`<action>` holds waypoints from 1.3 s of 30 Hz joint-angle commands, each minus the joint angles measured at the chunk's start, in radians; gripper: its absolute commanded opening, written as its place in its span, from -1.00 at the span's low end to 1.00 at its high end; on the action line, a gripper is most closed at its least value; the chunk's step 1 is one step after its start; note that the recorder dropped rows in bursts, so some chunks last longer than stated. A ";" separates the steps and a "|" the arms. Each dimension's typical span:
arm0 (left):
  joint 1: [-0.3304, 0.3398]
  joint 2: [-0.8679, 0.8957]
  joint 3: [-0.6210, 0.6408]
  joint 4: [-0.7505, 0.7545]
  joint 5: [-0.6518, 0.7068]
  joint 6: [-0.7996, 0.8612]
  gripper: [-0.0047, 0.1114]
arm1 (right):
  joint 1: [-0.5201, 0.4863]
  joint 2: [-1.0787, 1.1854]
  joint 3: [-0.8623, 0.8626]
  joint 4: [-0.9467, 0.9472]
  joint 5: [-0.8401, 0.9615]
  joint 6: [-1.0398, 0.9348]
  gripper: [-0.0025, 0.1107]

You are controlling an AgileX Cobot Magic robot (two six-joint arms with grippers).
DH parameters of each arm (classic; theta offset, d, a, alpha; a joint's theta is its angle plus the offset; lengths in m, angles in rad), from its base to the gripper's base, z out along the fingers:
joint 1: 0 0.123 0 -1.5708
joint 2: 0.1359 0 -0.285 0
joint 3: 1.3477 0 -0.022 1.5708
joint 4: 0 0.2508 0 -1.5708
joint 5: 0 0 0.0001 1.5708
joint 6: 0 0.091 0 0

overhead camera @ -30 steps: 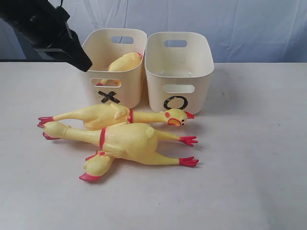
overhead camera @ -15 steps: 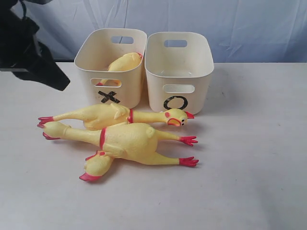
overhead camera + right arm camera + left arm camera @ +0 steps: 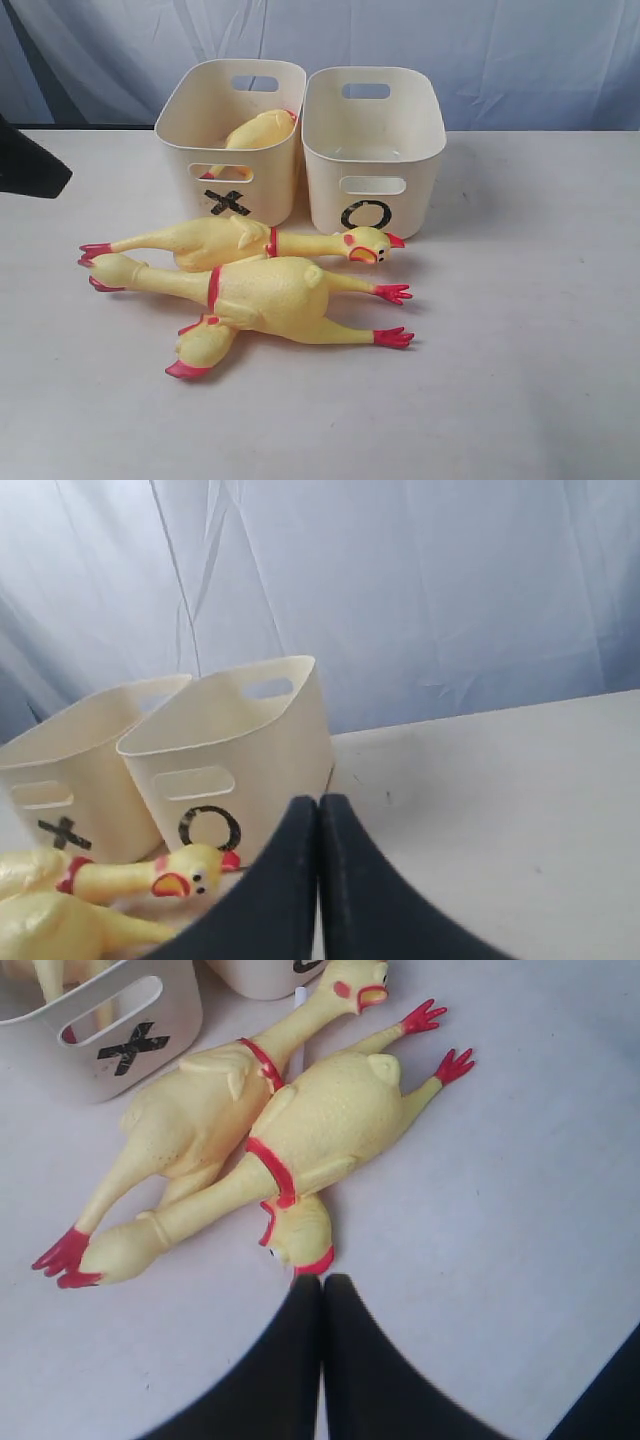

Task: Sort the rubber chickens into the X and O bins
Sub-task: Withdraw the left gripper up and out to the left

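Two bins, the X bin (image 3: 190,110) and O bin (image 3: 420,140); three rubber chickens (image 3: 270,300); one extra chicken head (image 3: 203,348).

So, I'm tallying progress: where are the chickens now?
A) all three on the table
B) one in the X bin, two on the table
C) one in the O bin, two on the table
B: one chicken sits in the X bin, none shows in the O bin, and the smaller chicken and larger chicken lie on the table.
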 commanded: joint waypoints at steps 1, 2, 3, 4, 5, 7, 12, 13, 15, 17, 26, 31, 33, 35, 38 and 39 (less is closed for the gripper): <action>0.000 -0.008 0.007 0.004 -0.001 -0.008 -0.92 | -0.005 -0.005 0.001 0.063 -0.063 0.002 -0.96; 0.000 -0.008 0.007 0.004 -0.001 -0.008 -0.92 | -0.005 -0.005 0.001 0.063 -0.088 0.002 -0.96; 0.000 -0.008 0.007 0.004 -0.001 -0.008 -0.92 | -0.005 -0.005 0.001 0.063 -0.106 0.002 -0.96; 0.000 -0.008 0.007 0.002 -0.001 -0.008 -0.92 | -0.005 -0.005 0.001 0.063 -0.126 0.002 -0.96; 0.000 -0.008 0.007 0.002 -0.015 -0.008 -0.92 | -0.005 -0.005 0.001 0.063 -0.142 0.002 -0.96; 0.000 -0.008 0.007 0.002 -0.042 -0.008 -0.92 | -0.005 -0.005 0.001 0.063 -0.184 0.002 -0.96; 0.000 -0.008 0.007 -0.003 -0.059 -0.006 -0.92 | -0.005 -0.005 0.001 0.147 -0.307 0.136 -0.96; 0.000 -0.008 0.007 -0.003 -0.069 -0.006 -0.92 | -0.005 -0.005 0.001 0.154 -0.305 0.184 -0.96; 0.000 -0.008 0.007 -0.003 -0.090 -0.009 -0.92 | -0.005 -0.005 0.001 0.146 -0.302 0.240 -0.96; 0.000 -0.008 0.007 -0.003 -0.085 -0.024 -0.92 | -0.005 -0.005 0.001 0.130 -0.285 0.244 -0.96; 0.000 -0.008 0.009 -0.014 0.019 -0.101 -0.92 | -0.005 -0.005 -0.234 0.034 0.056 0.220 -0.96; 0.000 -0.008 0.009 -0.022 0.025 -0.110 -0.92 | -0.005 0.079 -0.390 0.032 0.265 0.048 -0.96; 0.000 -0.010 0.018 -0.022 0.025 -0.123 -0.92 | -0.005 0.135 -0.450 0.052 0.350 -0.061 -0.96; 0.000 -0.020 0.042 -0.022 0.020 -0.139 -0.92 | -0.005 0.196 -0.499 0.088 0.429 -0.158 -0.96; 0.000 -0.046 0.107 -0.020 -0.019 -0.139 -0.92 | 0.027 0.297 -0.555 0.163 0.515 -0.290 -0.96; 0.000 -0.056 0.138 -0.022 -0.033 -0.140 -0.92 | 0.044 0.339 -0.574 0.182 0.544 -0.328 -0.96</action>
